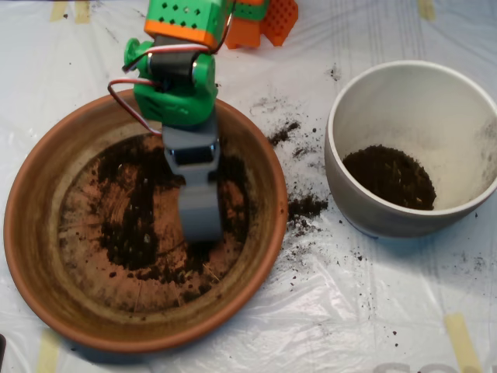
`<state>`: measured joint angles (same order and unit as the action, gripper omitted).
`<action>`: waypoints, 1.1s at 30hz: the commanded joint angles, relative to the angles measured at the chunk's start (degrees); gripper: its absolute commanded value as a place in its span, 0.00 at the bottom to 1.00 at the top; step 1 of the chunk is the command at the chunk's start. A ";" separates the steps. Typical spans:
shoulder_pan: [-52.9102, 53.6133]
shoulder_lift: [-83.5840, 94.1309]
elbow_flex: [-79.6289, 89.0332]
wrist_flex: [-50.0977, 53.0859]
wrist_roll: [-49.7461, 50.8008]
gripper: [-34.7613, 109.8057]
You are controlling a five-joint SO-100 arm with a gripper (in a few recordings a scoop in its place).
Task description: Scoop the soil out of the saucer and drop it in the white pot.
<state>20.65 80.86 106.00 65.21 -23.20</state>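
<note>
Soil (136, 233) looks light, crumbly and spill-prone, best bitten at the thick patch left of the open scoop (200, 221) in the saucer (31, 256).

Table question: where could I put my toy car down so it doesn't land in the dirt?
Cleanest: the plastic sheet in front, below the saucer and white pot. The top left corner looks bare too. Avoid the gap between saucer and pot, where spilled soil lies. Inside the saucer it's crowded with soil and the scoop.
</note>
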 commanded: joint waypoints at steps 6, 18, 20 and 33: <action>0.09 -2.90 -13.80 4.75 1.49 0.58; -0.88 -8.88 -21.01 9.23 1.76 0.56; -0.97 -9.23 -21.09 9.23 2.11 0.56; 0.62 -1.58 -12.04 4.83 1.41 0.32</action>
<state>19.51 71.54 90.70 71.02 -21.45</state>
